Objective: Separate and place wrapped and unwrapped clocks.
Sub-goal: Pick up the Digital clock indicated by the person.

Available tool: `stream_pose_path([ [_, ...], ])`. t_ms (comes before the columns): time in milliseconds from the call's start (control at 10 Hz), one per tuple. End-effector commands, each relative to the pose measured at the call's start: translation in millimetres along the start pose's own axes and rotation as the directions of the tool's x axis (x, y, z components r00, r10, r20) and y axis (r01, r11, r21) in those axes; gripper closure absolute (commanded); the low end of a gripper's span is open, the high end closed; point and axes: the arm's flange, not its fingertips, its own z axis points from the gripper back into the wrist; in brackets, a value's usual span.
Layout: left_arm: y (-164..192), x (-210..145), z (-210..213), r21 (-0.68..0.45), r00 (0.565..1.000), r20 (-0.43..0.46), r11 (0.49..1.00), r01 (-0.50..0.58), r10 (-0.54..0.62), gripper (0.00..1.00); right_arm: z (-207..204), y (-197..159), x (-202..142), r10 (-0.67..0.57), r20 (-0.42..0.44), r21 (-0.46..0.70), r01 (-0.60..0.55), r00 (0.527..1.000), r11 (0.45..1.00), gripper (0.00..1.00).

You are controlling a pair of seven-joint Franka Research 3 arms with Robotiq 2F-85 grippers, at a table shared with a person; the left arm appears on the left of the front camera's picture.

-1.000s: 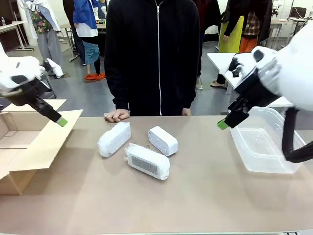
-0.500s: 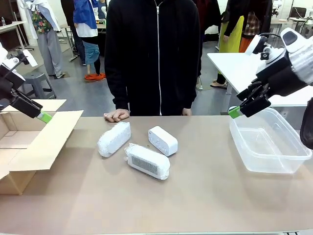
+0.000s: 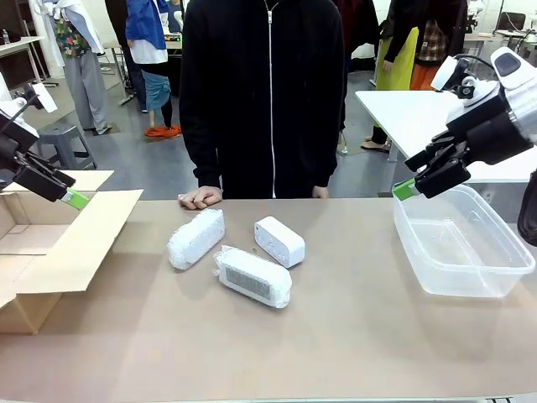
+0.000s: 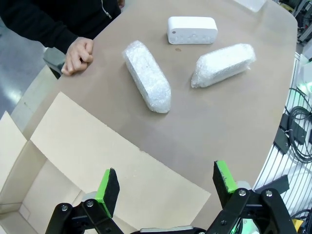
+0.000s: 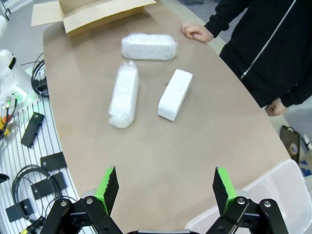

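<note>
Brown and wide, the surface (image 3: 352,336) is flanked by an open cardboard box (image 3: 59,252) at the robot's left and a clear plastic tub (image 3: 436,260) at its right. Nothing is seen inside the tub, and nothing is seen in the part of the box that shows. A person's hand (image 3: 200,198) is rested as a fist on the far edge.

Three clocks are grouped near the middle, between the two containers. The plain wrapped clock (image 3: 195,238) is laid nearest the box, its long axis slanted from near-left to far-right. The grey-faced wrapped clock (image 3: 252,276) is laid closest to the robot, just beside the other two, its axis slanted the opposite way. The unwrapped clock (image 3: 279,241) is set on the tub's side of the group, also slanted from far-left to near-right, its dotted face being shown in the left wrist view.

The left gripper (image 4: 165,181) is held high over the box flap, jaws spread wide and nothing between them; the clocks lie ahead of it and well apart. The right gripper (image 5: 165,187) is likewise held wide and unloaded above the tub's near rim. The plain wrapped clock is judged nearer the left arm and the unwrapped clock nearer the right. Which container is meant for which kind cannot be told.
</note>
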Motion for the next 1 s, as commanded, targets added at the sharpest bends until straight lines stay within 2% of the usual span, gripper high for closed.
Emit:
stream_pose_path([
  [0,6.0,-0.4,-0.3,-0.022,0.999,0.021,0.999,0.026,-0.025,0.00,-6.3,16.6,-28.2,0.016,0.036,0.034,-0.017,0.999,0.999,0.00],
  [900,7.0,1.5,5.3,-0.060,0.997,0.049,0.996,0.066,-0.064,0.00,-1.5,21.5,-29.4,0.052,0.054,0.018,-0.053,0.997,0.998,0.00],
])
